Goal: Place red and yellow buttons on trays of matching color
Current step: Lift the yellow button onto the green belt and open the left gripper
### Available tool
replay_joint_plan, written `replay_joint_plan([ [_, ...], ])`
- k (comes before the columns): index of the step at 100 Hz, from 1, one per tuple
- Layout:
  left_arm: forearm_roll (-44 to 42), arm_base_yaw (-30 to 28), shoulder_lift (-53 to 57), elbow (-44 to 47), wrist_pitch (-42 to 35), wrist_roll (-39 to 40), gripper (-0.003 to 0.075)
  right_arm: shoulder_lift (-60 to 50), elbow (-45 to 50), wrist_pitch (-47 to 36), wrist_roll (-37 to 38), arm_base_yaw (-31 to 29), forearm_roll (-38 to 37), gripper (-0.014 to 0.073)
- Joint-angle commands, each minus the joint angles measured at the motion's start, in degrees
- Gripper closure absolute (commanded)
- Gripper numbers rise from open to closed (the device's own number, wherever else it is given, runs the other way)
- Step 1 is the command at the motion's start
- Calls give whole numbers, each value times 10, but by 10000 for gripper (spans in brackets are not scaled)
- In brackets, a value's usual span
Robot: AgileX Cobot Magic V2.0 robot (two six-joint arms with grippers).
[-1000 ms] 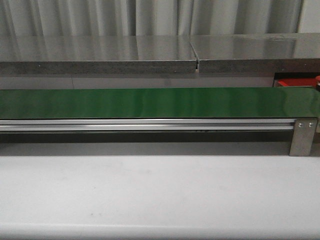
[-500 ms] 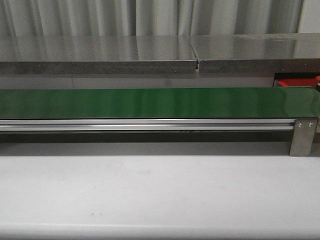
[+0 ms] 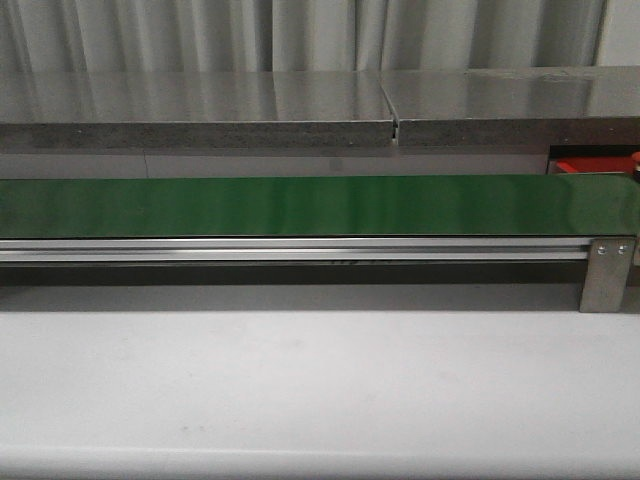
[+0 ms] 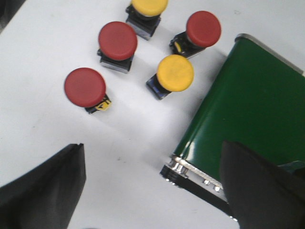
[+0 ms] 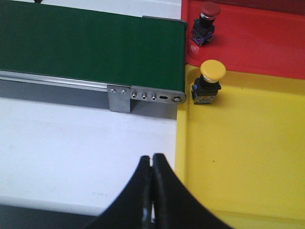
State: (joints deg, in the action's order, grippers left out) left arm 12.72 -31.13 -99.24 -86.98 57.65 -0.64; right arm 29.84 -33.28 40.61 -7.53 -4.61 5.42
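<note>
Yellow button (image 5: pixel 209 82) on yellow tray (image 5: pixel 238 157); no legible writing anywhere.

Even, soft overhead light — sheen streaks the green belt (image 3: pixel 300 205); left gripper fingers (image 4: pixel 43 191) loom blurred.

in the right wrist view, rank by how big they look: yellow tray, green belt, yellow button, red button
1. yellow tray and green belt: both cut off by the frame, too close to rank
2. yellow button
3. red button, which is farther from the camera, so its true size may match
</note>
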Motion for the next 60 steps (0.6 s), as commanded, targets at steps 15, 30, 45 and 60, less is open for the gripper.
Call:
replay_joint_plan([
  [15,-15,-29,-1,-14,-6,-1,154,2,-15,-38,-6,1,3,668],
  [30,-20,-39,-30,-14,-8,-1,154,2,-15,-39,-6,1,3,668],
  [45,-21,-39,-63,-14,-37,-1,154,2,-15,-39,-6,1,3,668],
  [60,-19,-39,-87,-14,-60,-1,154,2,-15,-39,-6,1,3,668],
])
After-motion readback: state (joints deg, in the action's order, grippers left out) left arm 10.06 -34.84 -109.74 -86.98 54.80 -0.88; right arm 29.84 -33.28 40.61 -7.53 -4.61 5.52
